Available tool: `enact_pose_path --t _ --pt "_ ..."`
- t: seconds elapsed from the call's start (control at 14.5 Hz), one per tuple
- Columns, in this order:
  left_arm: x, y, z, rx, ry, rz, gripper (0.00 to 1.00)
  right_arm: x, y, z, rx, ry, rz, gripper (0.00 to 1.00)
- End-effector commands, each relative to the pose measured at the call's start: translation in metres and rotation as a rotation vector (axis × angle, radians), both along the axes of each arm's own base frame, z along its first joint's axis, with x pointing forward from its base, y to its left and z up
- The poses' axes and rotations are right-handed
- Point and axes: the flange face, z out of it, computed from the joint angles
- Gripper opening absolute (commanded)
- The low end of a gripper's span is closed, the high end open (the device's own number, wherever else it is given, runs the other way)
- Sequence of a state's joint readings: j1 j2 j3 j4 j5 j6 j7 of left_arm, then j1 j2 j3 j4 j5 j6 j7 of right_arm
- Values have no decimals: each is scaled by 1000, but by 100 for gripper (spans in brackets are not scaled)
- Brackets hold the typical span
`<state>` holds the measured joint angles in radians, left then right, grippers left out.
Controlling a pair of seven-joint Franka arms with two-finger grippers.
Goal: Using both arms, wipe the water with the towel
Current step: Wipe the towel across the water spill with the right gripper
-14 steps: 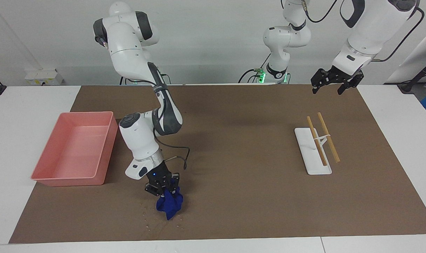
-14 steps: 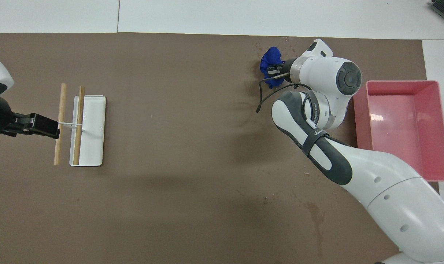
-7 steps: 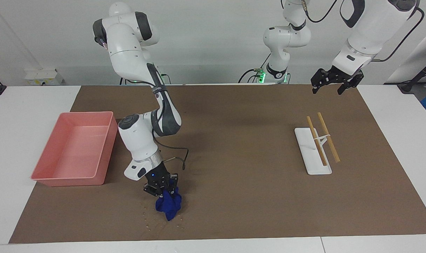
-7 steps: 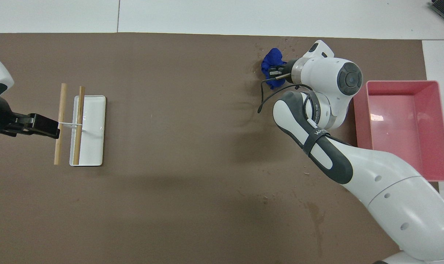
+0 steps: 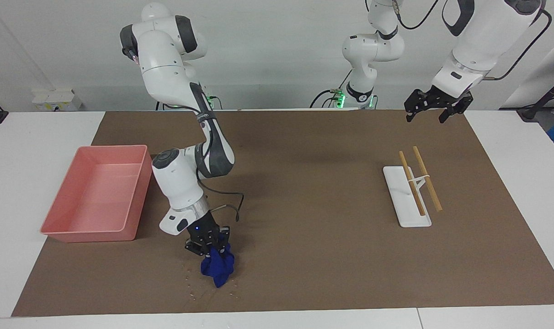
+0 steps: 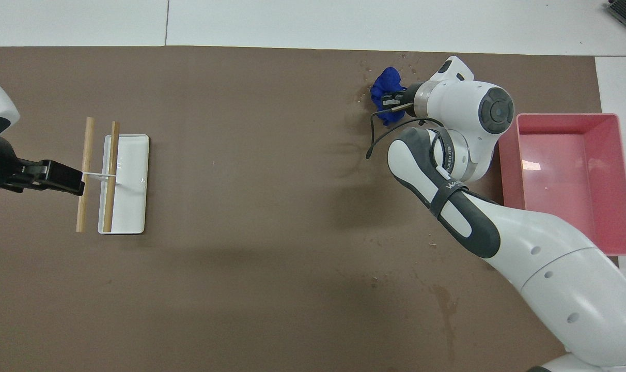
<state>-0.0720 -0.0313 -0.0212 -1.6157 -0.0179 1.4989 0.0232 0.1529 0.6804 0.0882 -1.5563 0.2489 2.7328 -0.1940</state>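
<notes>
The blue towel (image 5: 218, 269) is a crumpled lump on the brown mat near the table edge farthest from the robots, also in the overhead view (image 6: 386, 86). My right gripper (image 5: 211, 247) is shut on its top and presses it down onto the mat; it shows in the overhead view (image 6: 393, 101) too. Small water droplets (image 5: 192, 287) lie around the towel, toward the pink tray's end, and show in the overhead view (image 6: 365, 66). My left gripper (image 5: 427, 109) is open and empty, held high over the mat's edge at the left arm's end, where it waits.
A pink tray (image 5: 138, 196) (image 6: 508, 170) stands beside the right arm's forearm, at the right arm's end. A white rack (image 5: 402, 208) with two wooden sticks (image 5: 427, 179) lies at the left arm's end. A brown mat (image 5: 313, 183) covers the table.
My right gripper has slid the towel a little toward the pink tray's end of the mat. The left arm has not moved.
</notes>
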Motion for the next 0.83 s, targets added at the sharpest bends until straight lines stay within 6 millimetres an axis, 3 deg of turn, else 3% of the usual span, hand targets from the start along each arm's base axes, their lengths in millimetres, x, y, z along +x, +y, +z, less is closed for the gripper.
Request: enact_pose_path --t 0.0,0.21,0.55,0.62,0.76 --pt "-4 0 0 21 5 1 100 -6 -3 -8 4 -27 8 0" --pt "-4 0 0 21 5 1 100 -22 -7 -30 -10 -41 -4 0" --pt "-4 0 0 21 5 1 100 -24 1 -30 -1 -45 5 0" --pt "-5 0 -1 21 6 1 100 -24 2 -30 4 -33 2 0" --pt "-4 0 0 21 5 1 100 -25 17 -7 26 19 15 0"
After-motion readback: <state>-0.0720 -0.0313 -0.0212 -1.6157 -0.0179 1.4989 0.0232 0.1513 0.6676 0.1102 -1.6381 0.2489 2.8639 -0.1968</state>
